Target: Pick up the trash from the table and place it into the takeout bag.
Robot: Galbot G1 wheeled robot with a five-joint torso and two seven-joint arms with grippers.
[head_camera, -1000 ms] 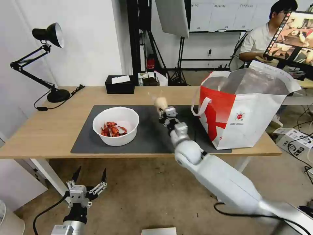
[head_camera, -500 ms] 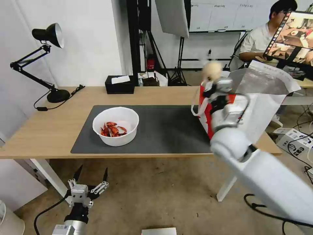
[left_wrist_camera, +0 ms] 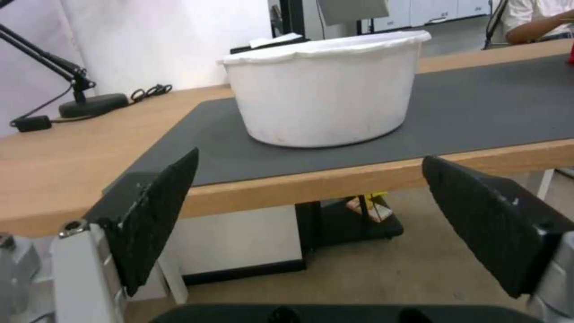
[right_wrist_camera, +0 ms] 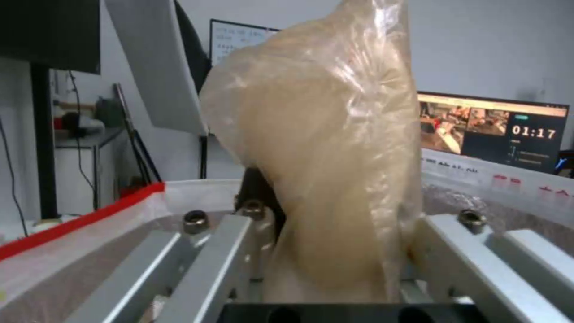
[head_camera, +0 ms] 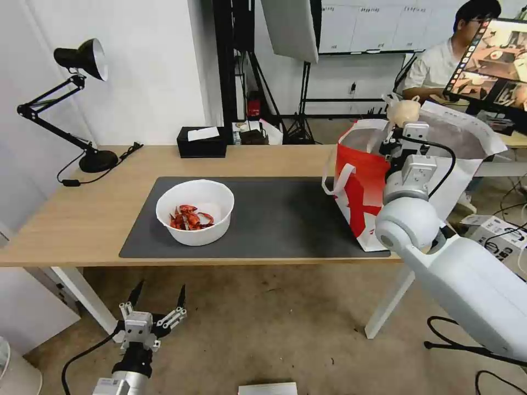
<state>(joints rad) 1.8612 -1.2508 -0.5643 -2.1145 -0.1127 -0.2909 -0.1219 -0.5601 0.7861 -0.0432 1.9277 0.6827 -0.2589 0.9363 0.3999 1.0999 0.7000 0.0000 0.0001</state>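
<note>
Right gripper [head_camera: 404, 122] is raised over the open mouth of the takeout bag [head_camera: 384, 181] in the head view, its fingers pinched on the knotted clear bag [head_camera: 403, 111] of beige filling, which pokes up above the tote's rim. That red-and-white tote stands at the right end of the table [head_camera: 82, 219], partly on the dark grey mat [head_camera: 274, 219], with silver lining visible inside. Toward the mat's left side sits the white bowl [head_camera: 195, 212], red shells heaped in its bottom. A black tissue box [head_camera: 202, 142] rests at the table's far edge, and a desk lamp [head_camera: 77, 99] stands at the left end. Left gripper [head_camera: 156, 302] hangs below the table's front edge, fingers spread, holding nothing. From the left wrist view, the black fingers [left_wrist_camera: 158, 215] stand wide apart, and the bowl [left_wrist_camera: 326, 87] sits on the mat [left_wrist_camera: 478, 107] beyond them — its contents hidden by the wall. From the right wrist view, the beige bag [right_wrist_camera: 323, 157] is clamped between the metal fingers [right_wrist_camera: 215, 251], with the tote's red-edged rim [right_wrist_camera: 78, 220] and foil interior beyond it.
</note>
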